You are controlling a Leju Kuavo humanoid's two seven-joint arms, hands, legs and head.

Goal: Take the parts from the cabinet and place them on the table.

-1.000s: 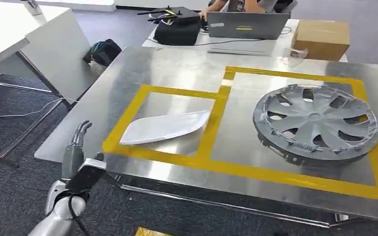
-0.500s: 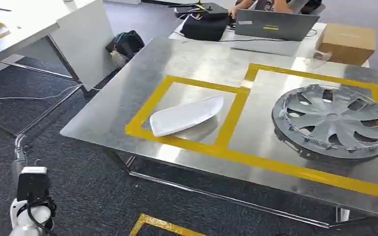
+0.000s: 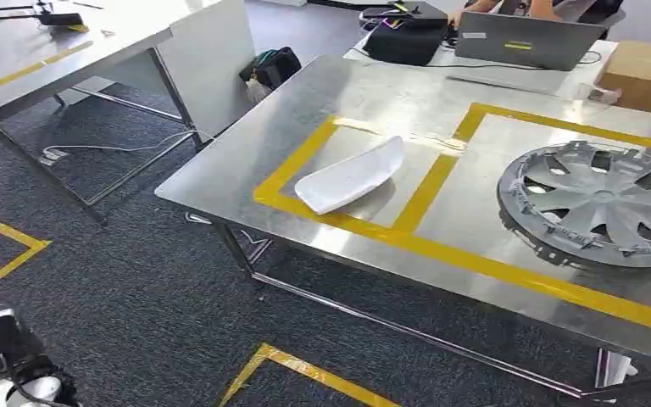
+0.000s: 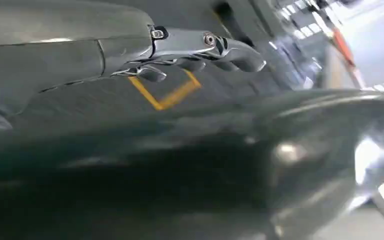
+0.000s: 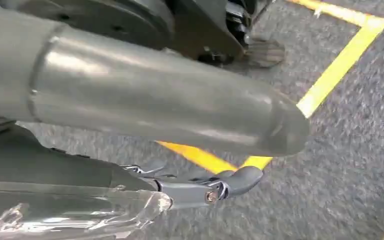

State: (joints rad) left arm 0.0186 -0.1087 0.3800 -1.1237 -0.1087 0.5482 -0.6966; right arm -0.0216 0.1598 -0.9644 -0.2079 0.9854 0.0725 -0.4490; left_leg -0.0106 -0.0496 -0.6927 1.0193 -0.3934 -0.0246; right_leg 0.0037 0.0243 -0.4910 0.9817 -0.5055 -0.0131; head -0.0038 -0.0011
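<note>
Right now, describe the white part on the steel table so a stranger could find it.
On the steel table, find the left of two yellow-taped boxes. The white part lies inside it: a smooth, pointed shell, unlike the round grey spoked hubcap next door.

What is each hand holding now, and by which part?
The left hand holds nothing. For the right hand, it cannot be told: a clear piece shows beside it.

Table (image 3: 246,144): brushed steel, semi-glossy, w/ matt yellow tape. White part (image 3: 352,176) at its left edge: smooth glossy plastic; hubcap (image 3: 598,203): matt grey plastic. Floor (image 3: 136,280): rough dark carpet.
</note>
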